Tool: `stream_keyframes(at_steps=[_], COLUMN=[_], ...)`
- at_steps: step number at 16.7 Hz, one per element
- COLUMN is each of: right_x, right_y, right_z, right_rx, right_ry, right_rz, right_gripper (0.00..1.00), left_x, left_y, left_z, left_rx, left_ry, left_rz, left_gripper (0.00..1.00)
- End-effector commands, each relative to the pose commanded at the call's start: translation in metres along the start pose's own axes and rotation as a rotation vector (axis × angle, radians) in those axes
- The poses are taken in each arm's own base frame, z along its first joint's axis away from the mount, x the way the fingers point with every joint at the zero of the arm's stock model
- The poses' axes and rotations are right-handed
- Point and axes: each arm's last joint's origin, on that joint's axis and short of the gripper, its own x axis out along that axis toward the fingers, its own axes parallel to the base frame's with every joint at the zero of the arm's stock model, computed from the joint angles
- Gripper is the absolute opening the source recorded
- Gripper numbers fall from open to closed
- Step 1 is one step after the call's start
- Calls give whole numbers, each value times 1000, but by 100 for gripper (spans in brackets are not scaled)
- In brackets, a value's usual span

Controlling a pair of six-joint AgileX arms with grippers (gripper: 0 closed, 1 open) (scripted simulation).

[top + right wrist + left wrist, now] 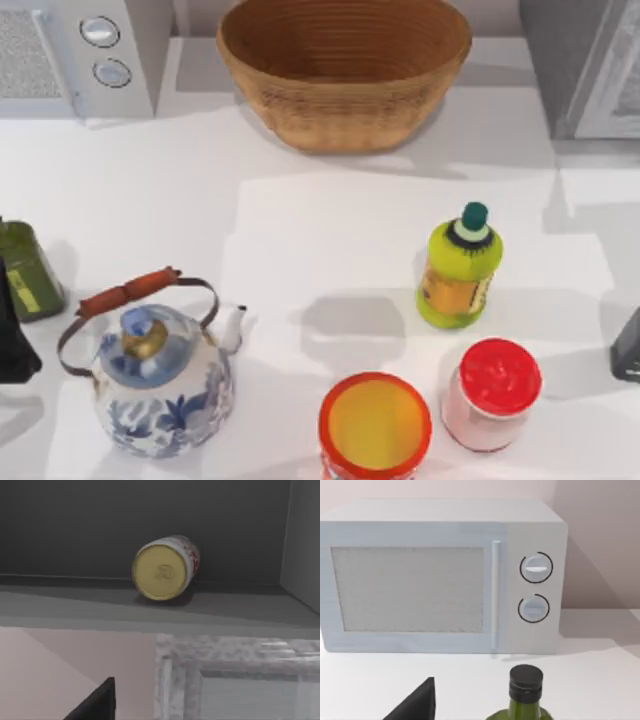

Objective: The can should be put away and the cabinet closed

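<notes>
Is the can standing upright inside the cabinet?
No, in the right wrist view the can lies on its side on the cabinet shelf, its round yellow end facing the camera.

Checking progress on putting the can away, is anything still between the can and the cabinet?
Nothing visible does. The can already lies on its side on the cabinet shelf, seen from the right wrist. The cabinet door looks open, so closing remains.

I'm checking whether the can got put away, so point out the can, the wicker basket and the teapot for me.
can (161,571), right wrist view, on its round yellow end.
wicker basket (345,120), top view, on its outer front wall.
teapot (175,405), top view, on its blue-patterned body.
</notes>
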Motion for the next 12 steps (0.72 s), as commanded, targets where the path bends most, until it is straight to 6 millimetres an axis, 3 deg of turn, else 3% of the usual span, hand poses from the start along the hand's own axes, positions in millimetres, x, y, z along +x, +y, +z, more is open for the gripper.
stream_keyframes(at_steps=[3, 7, 10, 12], right_x=[-29, -51, -59, -62], right_y=[1, 7, 11, 14], right_z=[-72, -170, -226, -252], right_rx=[1, 10, 21, 28], right_ry=[31, 86, 109, 126], right_rz=[29, 94, 139, 159], right_gripper=[100, 100, 100, 100], left_x=[0, 0, 0, 0], left_y=[0, 0, 0, 0], left_z=[0, 0, 0, 0], left_rx=[0, 0, 0, 0], left_ry=[0, 0, 0, 0], left_rz=[0, 0, 0, 0], left_gripper=[100, 100, 100, 100])
